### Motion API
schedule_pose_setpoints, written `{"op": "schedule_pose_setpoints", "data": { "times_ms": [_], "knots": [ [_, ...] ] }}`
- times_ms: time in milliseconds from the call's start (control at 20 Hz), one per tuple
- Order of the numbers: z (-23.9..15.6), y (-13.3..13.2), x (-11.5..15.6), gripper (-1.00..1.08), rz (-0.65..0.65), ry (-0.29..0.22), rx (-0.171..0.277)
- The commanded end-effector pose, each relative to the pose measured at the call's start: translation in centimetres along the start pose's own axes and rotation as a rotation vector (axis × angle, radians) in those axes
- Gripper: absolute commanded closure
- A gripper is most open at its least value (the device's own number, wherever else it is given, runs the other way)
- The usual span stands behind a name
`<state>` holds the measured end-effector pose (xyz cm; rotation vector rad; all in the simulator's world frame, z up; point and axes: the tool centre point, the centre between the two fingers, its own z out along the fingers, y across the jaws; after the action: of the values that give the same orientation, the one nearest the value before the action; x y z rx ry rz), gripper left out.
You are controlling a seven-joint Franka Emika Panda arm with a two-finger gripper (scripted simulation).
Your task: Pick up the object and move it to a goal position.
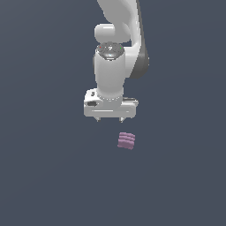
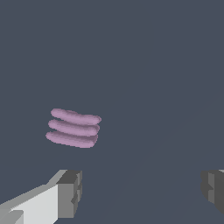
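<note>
The object is a small mauve-purple ridged cube [image 1: 126,141] lying on the dark grey floor, a little toward the exterior view's right of the gripper's line. It also shows in the wrist view [image 2: 73,128] as three stacked purple ridges. My white gripper [image 1: 109,120] hangs above it, fingers pointing down, open and empty. In the wrist view the gripper [image 2: 142,192] shows two grey fingertips [image 2: 70,192] set wide apart, and the cube lies outside the gap between them, apart from both.
The white arm [image 1: 115,53] rises behind the gripper to the top of the exterior view. A flat dark grey floor [image 1: 53,176] surrounds the cube.
</note>
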<state>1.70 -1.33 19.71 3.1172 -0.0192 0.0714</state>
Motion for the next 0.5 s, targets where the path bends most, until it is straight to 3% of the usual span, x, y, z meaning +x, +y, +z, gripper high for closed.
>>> {"op": "schedule_pose_setpoints", "data": {
  "times_ms": [0, 450],
  "knots": [
    [0.0, 0.0, 0.0, -0.92, 0.000, 0.000, 0.000],
    [1.1, -3.3, -1.0, -0.92, -0.004, -0.034, 0.028]
  ]
}}
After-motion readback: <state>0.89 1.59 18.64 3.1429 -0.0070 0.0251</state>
